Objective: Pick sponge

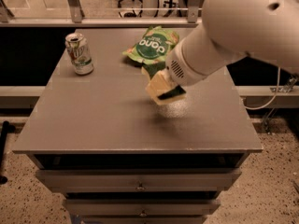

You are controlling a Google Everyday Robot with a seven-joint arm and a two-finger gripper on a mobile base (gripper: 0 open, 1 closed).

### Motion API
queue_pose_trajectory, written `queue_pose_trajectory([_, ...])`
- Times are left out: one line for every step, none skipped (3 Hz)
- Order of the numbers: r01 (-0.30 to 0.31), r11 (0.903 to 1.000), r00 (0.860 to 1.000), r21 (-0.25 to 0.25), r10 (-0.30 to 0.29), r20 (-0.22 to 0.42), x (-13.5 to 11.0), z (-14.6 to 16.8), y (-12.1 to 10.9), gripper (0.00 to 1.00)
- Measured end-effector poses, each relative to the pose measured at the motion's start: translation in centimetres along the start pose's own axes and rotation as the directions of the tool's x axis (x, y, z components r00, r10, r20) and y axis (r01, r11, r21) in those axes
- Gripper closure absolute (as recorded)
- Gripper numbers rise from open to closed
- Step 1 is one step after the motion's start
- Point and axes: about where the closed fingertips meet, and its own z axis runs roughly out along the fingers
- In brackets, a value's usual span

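The sponge (157, 88), pale yellow foam with a dark green scouring face, hangs tilted in the air above the middle of the grey table (93, 120). Its shadow lies on the tabletop just below it. My gripper (166, 87) sits at the end of the big white arm that comes in from the upper right. It is shut on the sponge, and one broad tan finger shows in front of it. The sponge is just in front of the green snack bag and touches nothing else.
A green snack bag (152, 46) with white lettering lies at the back centre of the table. A soda can (80, 54) stands at the back left. Drawers (140, 186) sit under the tabletop. A cable (268, 99) hangs at the right.
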Motion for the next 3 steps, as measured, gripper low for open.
queue_pose_trajectory([0.031, 0.9975, 0.980, -0.063, -0.018, 0.197, -4.0, -3.0, -0.5, 1.00])
queue_pose_trajectory([0.097, 0.9915, 0.965, -0.087, -0.073, 0.250, -5.0, -4.1, 0.2, 1.00])
queue_pose_trajectory([0.101, 0.9912, 0.965, -0.085, -0.077, 0.249, -5.0, -4.1, 0.3, 1.00])
